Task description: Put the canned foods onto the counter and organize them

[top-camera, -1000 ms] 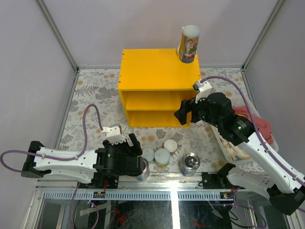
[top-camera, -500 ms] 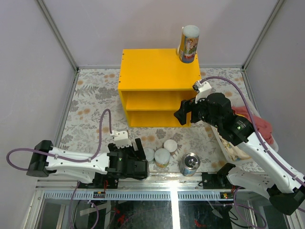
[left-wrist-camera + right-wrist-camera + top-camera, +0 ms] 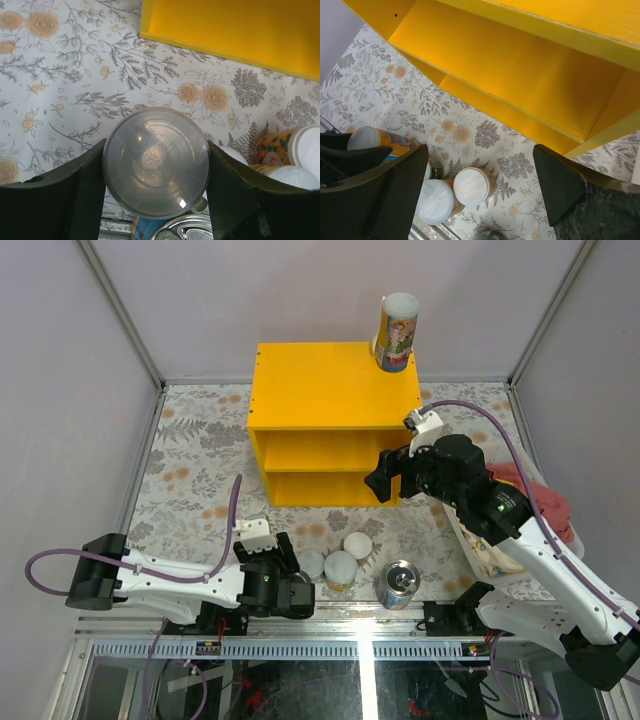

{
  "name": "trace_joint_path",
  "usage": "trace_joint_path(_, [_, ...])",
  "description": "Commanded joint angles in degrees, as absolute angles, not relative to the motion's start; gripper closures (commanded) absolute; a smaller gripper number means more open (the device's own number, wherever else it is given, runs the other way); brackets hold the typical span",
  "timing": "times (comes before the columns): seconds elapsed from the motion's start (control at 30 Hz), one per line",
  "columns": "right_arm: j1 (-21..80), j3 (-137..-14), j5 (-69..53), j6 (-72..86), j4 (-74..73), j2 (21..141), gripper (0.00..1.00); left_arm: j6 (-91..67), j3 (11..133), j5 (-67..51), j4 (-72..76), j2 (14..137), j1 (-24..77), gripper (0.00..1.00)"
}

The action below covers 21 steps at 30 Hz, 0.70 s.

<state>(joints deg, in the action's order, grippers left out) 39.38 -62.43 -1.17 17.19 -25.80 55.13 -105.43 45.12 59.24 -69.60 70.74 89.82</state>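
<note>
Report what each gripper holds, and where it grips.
Left gripper appears clamped on the clear-lidded can, one finger on each opposite side near its top. Right gripper is open, holding nothing.

Tall can [image 3: 397,332] on counter's [image 3: 320,385] right rear corner, small cans [image 3: 340,568] before it

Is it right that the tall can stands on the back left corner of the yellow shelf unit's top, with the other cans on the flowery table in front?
No. The top external view shows the tall can on the back right corner, not the left, of the yellow shelf unit's top. The other cans are on the flowery table in front.
</note>
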Motion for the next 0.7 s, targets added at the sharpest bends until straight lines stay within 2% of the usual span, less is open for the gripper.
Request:
trace_joint_path(0.0, [39.64,-63.10,-2.70,17.48,-22.76,55.31,0.08,-107.36,43.01,65.10,-67.59,69.36,90.43,0.57])
trace_joint_path(0.03, [39.64,-63.21,-2.77,17.48,-22.76,55.41,0.08,-106.99,42.47,65.22,-66.95,69.19,90.44,0.64])
trace_joint_path(0.1, [39.64,-63.58,-2.80,17.50,-22.81,55.65,0.08,-106.60,41.92,65.22,-66.11,68.96,90.34,0.71])
trace_joint_path(0.23, [39.64,-64.37,-3.21,17.59,-23.02,56.14,0.08,-105.66,42.00,65.53,-65.92,68.36,90.45,0.75])
trace_joint_path(0.53, [39.64,-66.32,-3.49,17.48,-23.44,56.97,0.08,-95.22,48.30,70.81,-66.53,62.01,90.66,0.98])
trace_joint_path(0.67, [39.64,-66.74,-3.34,17.58,-23.64,56.80,0.08,-90.70,51.31,72.39,-66.53,60.51,90.81,1.00])
